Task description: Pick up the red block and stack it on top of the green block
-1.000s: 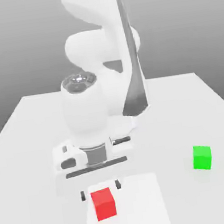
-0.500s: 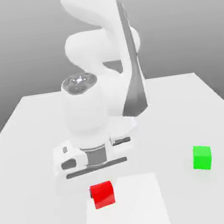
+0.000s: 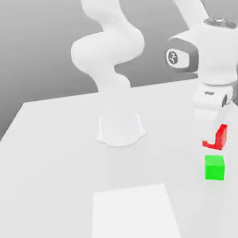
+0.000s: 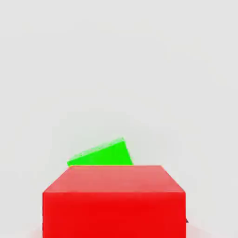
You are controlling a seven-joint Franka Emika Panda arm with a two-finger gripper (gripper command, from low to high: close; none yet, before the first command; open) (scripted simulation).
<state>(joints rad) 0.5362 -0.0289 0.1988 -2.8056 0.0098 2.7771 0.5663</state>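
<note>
The red block (image 3: 222,135) hangs in the air at the exterior view's right, with my gripper (image 3: 213,137) shut on it; a white finger covers part of its face. The green block (image 3: 214,167) rests on the white table (image 3: 51,152) right below it, with a small gap between the two cubes. In the hand view the red block (image 4: 114,200) is large and close, and the green block (image 4: 101,155) peeks out beyond its far edge, turned slightly relative to it.
The arm's round white base (image 3: 120,129) stands at the table's middle back. A lighter square patch (image 3: 133,217) lies on the table near the front edge. The table's right edge runs close past the green block.
My gripper has shut on the red block, lifted it from the front patch and carried it to the exterior view's right, above the green block. The green block has not moved.
</note>
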